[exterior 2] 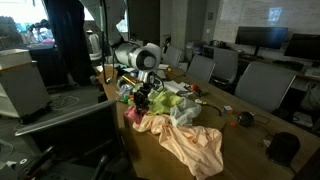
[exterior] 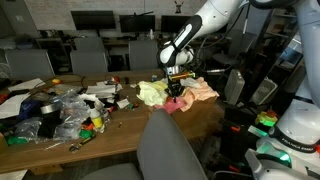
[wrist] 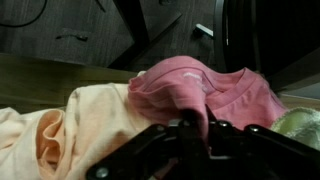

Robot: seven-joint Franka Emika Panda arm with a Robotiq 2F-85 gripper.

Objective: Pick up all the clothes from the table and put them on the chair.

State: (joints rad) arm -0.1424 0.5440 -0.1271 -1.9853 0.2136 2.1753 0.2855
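A heap of clothes lies at the end of the wooden table [exterior: 125, 133]: a pink cloth [wrist: 225, 92], a peach cloth [wrist: 70, 130] and a yellow-green cloth [exterior: 151, 93]. In an exterior view the peach cloth [exterior 2: 192, 146] spreads toward the table edge. My gripper [wrist: 195, 130] is above the heap, shut on a raised fold of the pink cloth. It also shows in both exterior views [exterior: 175, 89] [exterior 2: 143, 101]. A grey chair [exterior: 170, 150] stands right in front of the table end, also seen in an exterior view [exterior 2: 70, 130].
Clutter of plastic bags and small items [exterior: 65, 108] covers the rest of the table. Office chairs [exterior: 90, 55] and monitors stand behind it. A dark round object [exterior 2: 284, 148] and a small red one [exterior 2: 243, 118] lie on the table past the clothes.
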